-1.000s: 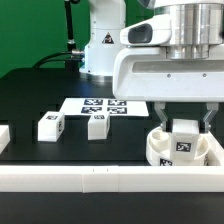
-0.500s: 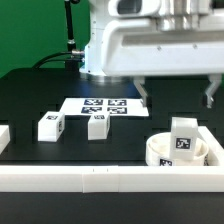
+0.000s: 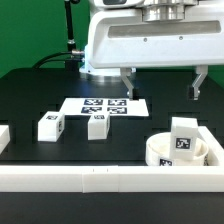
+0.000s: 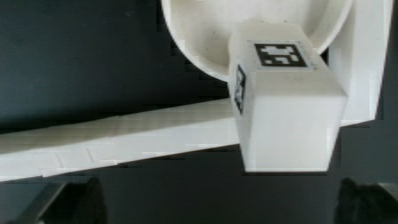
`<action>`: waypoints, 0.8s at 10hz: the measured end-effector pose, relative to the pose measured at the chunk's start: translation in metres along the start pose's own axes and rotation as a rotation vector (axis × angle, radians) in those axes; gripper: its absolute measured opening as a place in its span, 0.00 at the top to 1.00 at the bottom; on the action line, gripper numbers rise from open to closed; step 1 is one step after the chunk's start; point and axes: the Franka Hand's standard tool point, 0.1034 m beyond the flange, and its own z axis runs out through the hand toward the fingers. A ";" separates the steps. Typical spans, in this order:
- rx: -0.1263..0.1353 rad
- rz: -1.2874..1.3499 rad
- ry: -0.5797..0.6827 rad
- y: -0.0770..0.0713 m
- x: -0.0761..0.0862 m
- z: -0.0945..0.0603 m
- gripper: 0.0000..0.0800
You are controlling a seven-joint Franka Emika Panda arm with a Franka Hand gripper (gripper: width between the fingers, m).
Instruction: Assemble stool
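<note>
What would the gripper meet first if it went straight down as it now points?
Probably the leg standing in the seat, which lies straight below the open gripper in the wrist view; how far below is unclear.

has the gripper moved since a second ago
Yes. The gripper has risen: a second ago its fingers flanked the leg standing in the seat; now they hang open, well above it.
</note>
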 end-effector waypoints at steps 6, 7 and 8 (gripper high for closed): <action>-0.006 -0.025 0.000 0.065 -0.014 0.018 0.19; -0.006 -0.028 -0.010 0.065 -0.016 0.018 0.19; -0.004 -0.026 -0.038 0.065 -0.018 0.018 0.19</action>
